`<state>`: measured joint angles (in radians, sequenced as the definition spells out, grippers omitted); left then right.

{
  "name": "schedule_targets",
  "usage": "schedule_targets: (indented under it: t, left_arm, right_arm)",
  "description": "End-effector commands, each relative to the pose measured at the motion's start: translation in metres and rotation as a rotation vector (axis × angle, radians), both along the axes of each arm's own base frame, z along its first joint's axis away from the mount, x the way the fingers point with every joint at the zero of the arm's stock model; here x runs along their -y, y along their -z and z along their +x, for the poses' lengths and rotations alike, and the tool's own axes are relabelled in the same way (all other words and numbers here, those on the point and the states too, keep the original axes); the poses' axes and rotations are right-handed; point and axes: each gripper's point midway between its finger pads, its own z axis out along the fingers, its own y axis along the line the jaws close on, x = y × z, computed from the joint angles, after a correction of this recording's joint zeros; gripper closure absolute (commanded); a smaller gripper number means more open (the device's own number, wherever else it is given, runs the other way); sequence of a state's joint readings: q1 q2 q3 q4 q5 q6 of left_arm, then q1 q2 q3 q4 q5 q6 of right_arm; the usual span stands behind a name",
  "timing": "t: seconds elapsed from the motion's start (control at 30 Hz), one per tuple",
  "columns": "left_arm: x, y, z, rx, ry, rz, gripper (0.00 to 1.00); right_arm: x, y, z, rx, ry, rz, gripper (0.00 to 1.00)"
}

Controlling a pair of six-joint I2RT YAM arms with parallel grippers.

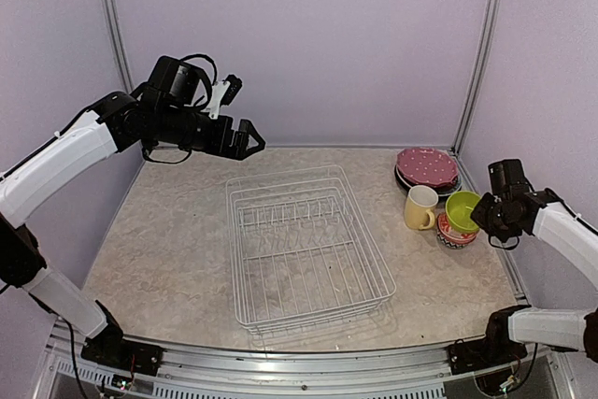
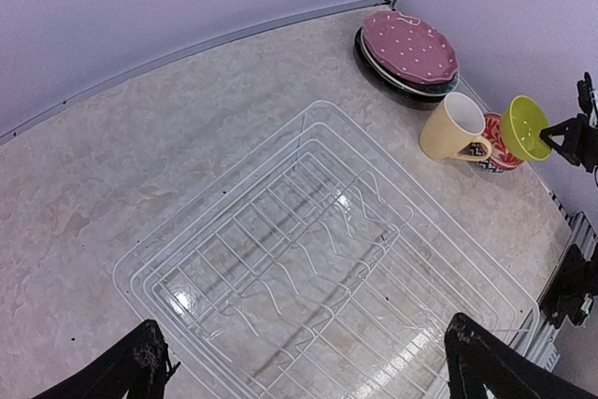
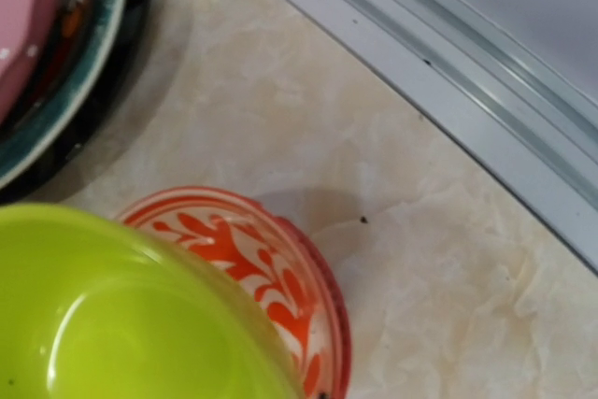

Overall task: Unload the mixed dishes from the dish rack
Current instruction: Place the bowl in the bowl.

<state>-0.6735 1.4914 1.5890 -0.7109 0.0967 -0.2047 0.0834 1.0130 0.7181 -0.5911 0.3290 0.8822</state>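
Note:
The white wire dish rack (image 1: 308,248) (image 2: 308,277) sits mid-table with nothing in it. At the right stand a pink dotted plate (image 1: 427,165) (image 2: 409,47) on top of darker plates, a pale yellow mug (image 1: 420,207) (image 2: 453,128), and a red-white bowl (image 1: 455,235) (image 3: 271,277). My right gripper (image 1: 484,215) (image 2: 561,133) is shut on the rim of the lime green bowl (image 1: 462,210) (image 2: 523,126) (image 3: 112,315), held tilted just over the red-white bowl. My left gripper (image 1: 248,137) (image 2: 313,362) hangs open, high above the rack's far left corner.
The purple back wall and a side wall with metal frame posts (image 1: 475,53) close in the table. The dishes crowd the right back corner beside the wall's sill (image 3: 448,109). The teal-rimmed dark plate (image 3: 65,109) lies close to the bowls.

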Motion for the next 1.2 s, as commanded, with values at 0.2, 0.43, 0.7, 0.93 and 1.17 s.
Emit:
schedule_targets:
  t: [0.2,0.43,0.7,0.93,1.17]
  left_arm:
    - [-0.003,0.000,0.002,0.002,-0.008,0.009,0.01]
    - [-0.003,0.001,0.003,0.001,-0.010,0.011,0.01]
    - [-0.003,-0.001,0.002,0.004,-0.009,0.008,0.01]
    - [-0.004,-0.003,0.001,0.009,-0.010,0.005,0.01]
    - [-0.005,-0.006,0.001,0.017,-0.019,-0.005,0.01]
  right_arm:
    - [0.005,0.013,0.008,0.001,-0.006,0.011,1.00]
    - [0.003,0.021,0.014,-0.026,-0.028,0.012,1.00]
    - [0.007,0.028,0.011,-0.049,-0.026,0.004,1.00]
    - [-0.001,0.023,0.014,-0.044,-0.114,0.000,0.71]
    - [-0.014,-0.021,0.008,0.056,-0.224,0.002,0.16]
